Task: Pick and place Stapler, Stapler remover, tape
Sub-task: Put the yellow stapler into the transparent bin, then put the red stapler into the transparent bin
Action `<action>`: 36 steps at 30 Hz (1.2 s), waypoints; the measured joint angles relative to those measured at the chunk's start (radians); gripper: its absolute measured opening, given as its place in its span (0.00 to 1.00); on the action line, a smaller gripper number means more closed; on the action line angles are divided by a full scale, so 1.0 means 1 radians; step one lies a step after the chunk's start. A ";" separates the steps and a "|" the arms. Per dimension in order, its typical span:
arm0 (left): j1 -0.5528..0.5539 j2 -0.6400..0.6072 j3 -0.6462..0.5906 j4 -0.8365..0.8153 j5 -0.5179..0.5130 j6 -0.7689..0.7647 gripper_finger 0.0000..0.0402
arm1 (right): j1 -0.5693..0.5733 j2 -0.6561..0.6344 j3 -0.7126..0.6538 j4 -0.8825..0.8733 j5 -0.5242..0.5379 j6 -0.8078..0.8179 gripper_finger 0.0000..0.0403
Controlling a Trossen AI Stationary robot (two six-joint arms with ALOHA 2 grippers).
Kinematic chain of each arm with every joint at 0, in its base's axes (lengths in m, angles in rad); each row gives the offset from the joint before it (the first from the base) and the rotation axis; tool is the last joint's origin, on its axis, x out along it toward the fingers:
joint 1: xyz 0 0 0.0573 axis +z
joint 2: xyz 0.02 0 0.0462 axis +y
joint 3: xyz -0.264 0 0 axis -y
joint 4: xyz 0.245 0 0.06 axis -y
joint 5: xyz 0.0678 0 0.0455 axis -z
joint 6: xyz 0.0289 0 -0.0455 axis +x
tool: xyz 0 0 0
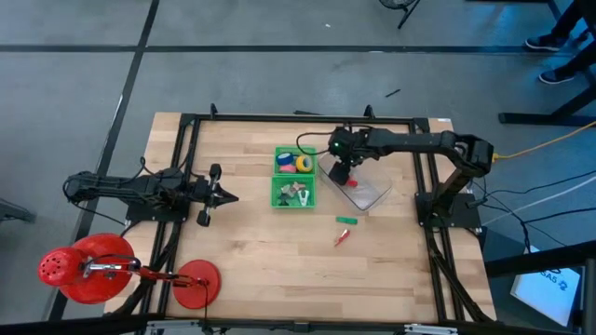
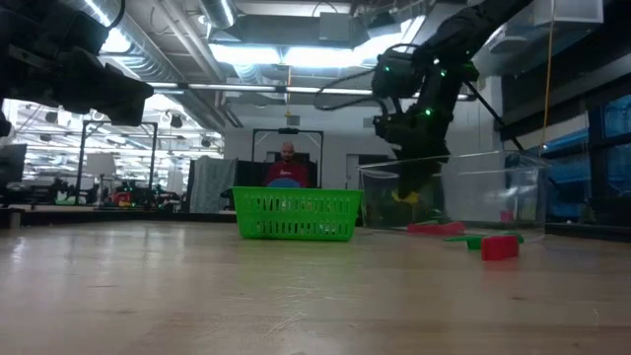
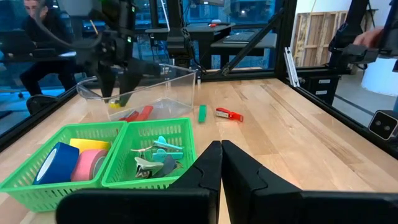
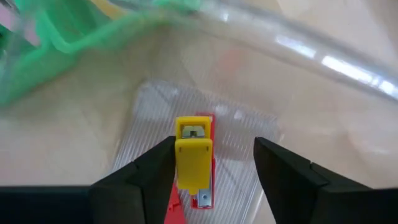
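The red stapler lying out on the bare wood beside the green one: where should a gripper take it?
Probably mid-length on the red stapler, fingers across its narrow width, coming straight down. It lies slanted on the table, apart from the green stapler, so both long sides look free; turn the wrist to match the slant.

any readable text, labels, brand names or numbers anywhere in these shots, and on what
None can be read for certain.
White sheet on the floor right of the table, high view: dark printed marks, too small to read.
Yellow stapler, tape rolls, green basket, clear bin: no lettering visible.
Room beyond the table in the low view: no legible sign.
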 joint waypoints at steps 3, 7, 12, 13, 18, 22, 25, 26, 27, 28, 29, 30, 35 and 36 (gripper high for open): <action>0.000 0.000 0.000 0.000 0.000 0.000 0.01 | 0.000 0.000 0.031 -0.019 0.000 -0.018 0.54; 0.000 0.000 0.000 0.000 0.000 0.000 0.02 | 0.000 0.000 0.053 -0.029 -0.004 -0.058 0.54; 0.000 0.000 0.000 0.000 0.000 0.000 0.02 | -0.014 0.000 0.070 -0.041 -0.195 -0.030 0.54; 0.000 0.000 0.000 0.000 0.000 0.000 0.02 | -0.019 0.000 0.072 -0.039 -0.250 -0.019 0.54; 0.000 0.000 0.000 0.000 0.000 0.000 0.01 | -0.036 0.000 0.078 -0.034 -0.379 -0.008 0.54; 0.000 0.000 0.000 0.000 0.000 0.000 0.02 | -0.052 0.000 0.078 -0.037 -0.465 -0.005 0.54; 0.000 0.000 0.000 0.000 0.000 0.000 0.02 | -0.059 0.000 0.078 -0.033 -0.531 0.014 0.54; 0.000 0.000 0.000 0.000 0.000 0.000 0.02 | -0.060 0.000 0.078 -0.033 -0.545 0.014 0.54; 0.000 0.000 0.000 0.000 0.000 0.000 0.02 | -0.062 0.000 0.078 -0.033 -0.551 0.014 0.54; 0.000 0.000 0.000 0.000 0.000 0.000 0.02 | -0.063 0.000 0.078 -0.033 -0.553 0.017 0.54; 0.000 0.000 0.000 0.000 0.000 0.000 0.01 | -0.064 0.000 0.078 -0.033 -0.553 0.020 0.54; 0.000 0.000 0.000 0.000 0.000 0.000 0.01 | -0.065 0.000 0.078 -0.033 -0.553 0.021 0.54; 0.000 0.000 0.000 0.000 0.000 0.000 0.01 | -0.064 0.000 0.078 -0.010 -0.552 0.003 0.54; 0.000 0.000 0.000 0.000 0.000 0.000 0.01 | -0.064 0.000 0.078 -0.001 -0.551 -0.010 0.54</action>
